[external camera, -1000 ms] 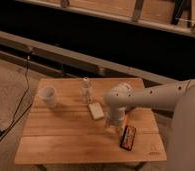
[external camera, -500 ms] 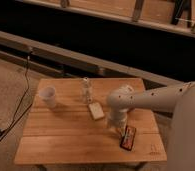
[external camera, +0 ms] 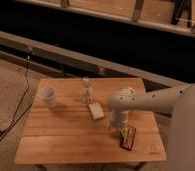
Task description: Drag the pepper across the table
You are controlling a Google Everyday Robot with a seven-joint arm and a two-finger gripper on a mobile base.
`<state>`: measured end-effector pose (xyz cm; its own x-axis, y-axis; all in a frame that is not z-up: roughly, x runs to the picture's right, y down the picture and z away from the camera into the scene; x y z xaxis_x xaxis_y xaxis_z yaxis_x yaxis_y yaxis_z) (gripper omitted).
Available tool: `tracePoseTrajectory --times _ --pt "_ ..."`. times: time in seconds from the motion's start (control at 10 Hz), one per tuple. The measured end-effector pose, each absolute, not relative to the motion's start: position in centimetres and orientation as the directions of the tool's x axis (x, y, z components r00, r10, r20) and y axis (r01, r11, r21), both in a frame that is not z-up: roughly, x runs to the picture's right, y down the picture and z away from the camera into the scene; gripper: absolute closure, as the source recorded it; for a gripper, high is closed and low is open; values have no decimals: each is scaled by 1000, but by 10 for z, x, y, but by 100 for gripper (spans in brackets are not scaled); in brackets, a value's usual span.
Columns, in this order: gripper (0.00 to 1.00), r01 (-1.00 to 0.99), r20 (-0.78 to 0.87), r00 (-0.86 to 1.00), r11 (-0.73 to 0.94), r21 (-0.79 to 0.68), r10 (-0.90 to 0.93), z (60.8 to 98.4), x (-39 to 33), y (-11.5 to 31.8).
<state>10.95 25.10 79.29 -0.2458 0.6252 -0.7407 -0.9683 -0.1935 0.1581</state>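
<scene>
The gripper (external camera: 116,124) points down close over the right half of the table (external camera: 66,142); it is partly open, not clamped on anything. The pepper (external camera: 123,132) shows as a small orange bit just beside it toward the front edge, touching the upper end of a black packet (external camera: 128,141), while a pale beige block (external camera: 96,110) lies near on the gripper's other side

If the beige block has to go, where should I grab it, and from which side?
Probably best to come straight down from above and grip the beige block across its narrower width, mid-length: it lies flat on the table, so only its side faces offer purchase. The gripper hangs low just beside it, near the black packet.
</scene>
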Motion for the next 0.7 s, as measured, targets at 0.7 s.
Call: tracePoseTrajectory --times 0.7 --pt "35 -979 -746 -199 -170 116 635 807 100 245"
